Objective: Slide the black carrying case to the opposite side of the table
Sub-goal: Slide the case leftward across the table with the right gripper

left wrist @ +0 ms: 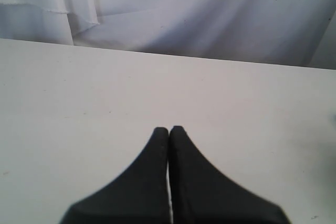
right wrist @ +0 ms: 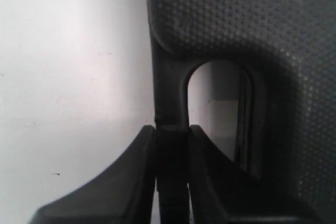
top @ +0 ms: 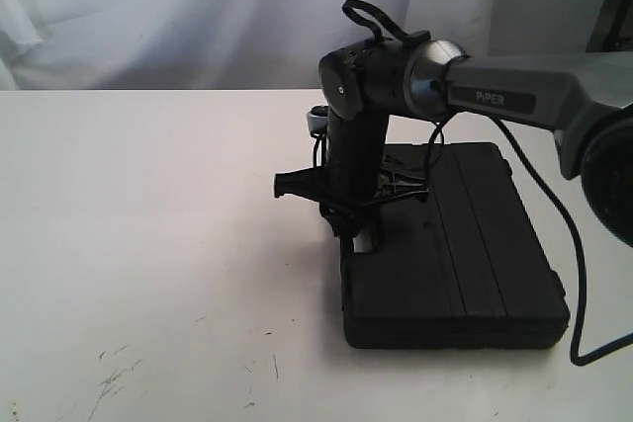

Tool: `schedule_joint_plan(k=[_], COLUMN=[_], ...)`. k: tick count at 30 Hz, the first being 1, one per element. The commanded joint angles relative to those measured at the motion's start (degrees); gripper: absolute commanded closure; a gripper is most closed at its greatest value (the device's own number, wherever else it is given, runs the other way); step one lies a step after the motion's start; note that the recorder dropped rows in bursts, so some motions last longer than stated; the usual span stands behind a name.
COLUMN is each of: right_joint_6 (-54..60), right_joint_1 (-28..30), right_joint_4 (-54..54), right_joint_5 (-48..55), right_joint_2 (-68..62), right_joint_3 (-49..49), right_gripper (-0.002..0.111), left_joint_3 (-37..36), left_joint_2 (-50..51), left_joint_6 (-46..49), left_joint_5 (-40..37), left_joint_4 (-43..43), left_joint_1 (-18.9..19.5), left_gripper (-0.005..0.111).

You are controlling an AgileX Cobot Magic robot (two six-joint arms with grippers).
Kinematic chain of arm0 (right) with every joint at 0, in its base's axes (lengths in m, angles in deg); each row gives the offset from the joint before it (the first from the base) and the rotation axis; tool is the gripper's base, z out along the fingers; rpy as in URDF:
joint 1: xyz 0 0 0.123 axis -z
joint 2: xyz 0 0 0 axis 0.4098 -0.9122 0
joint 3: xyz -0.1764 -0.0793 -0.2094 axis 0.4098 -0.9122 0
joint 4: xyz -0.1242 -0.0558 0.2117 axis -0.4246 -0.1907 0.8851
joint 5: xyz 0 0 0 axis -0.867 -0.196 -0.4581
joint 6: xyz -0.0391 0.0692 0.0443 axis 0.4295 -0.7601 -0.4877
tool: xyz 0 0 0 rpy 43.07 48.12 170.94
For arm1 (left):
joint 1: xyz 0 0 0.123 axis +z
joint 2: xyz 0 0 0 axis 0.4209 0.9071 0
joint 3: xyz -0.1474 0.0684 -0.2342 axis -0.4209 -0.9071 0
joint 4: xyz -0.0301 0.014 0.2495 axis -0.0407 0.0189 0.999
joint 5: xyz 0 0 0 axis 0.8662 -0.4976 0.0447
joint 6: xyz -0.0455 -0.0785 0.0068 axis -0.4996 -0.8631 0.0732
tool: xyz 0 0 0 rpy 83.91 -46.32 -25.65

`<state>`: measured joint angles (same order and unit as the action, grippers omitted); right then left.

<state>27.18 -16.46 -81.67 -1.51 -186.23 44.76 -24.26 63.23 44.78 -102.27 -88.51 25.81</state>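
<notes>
The black case (top: 465, 254) lies flat on the white table (top: 148, 244), right of centre, ribbed lid up. My right gripper (top: 361, 229) comes straight down onto its left edge. In the right wrist view the right gripper (right wrist: 172, 132) is shut on the case's handle bar (right wrist: 169, 98), one finger outside and one inside the cut-out. The case's dotted lid (right wrist: 252, 19) fills the right part of that view. My left gripper (left wrist: 168, 129) is shut with nothing between its fingers, over bare table (left wrist: 79, 103); it does not show in the exterior view.
A black cable (top: 554, 244) hangs from the right arm (top: 514, 96) and loops down past the case's right side. White cloth (top: 198, 7) hangs behind the table. Faint dark scratches (top: 119, 373) mark the near left of the tabletop.
</notes>
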Motion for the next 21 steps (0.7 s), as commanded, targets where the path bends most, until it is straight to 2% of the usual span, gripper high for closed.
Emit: schedule_joint_plan(k=[1,17,21], right_joint_6=[0.2,-1.5,-1.7], right_joint_1=[-0.6,-4.7,-5.1], right_joint_4=[1.8,3.7,7.1], right_joint_5=[-0.2,-5.9,-7.3], right_joint_2=[0.2,0.2,0.2], right_joint_3=[0.9,1.4,1.4], right_gripper=[0.108,0.108,0.108], left_joint_3=[-0.3,-0.3,-0.3], left_joint_2=[-0.2,-0.2,-0.2], left_joint_6=[0.1,0.1,0.1], left_joint_5=[0.4,0.4,0.4], left_joint_4=[0.0,0.0,0.0], left_joint_1=[0.1,0.1,0.1], left_gripper=[0.107,0.107,0.107])
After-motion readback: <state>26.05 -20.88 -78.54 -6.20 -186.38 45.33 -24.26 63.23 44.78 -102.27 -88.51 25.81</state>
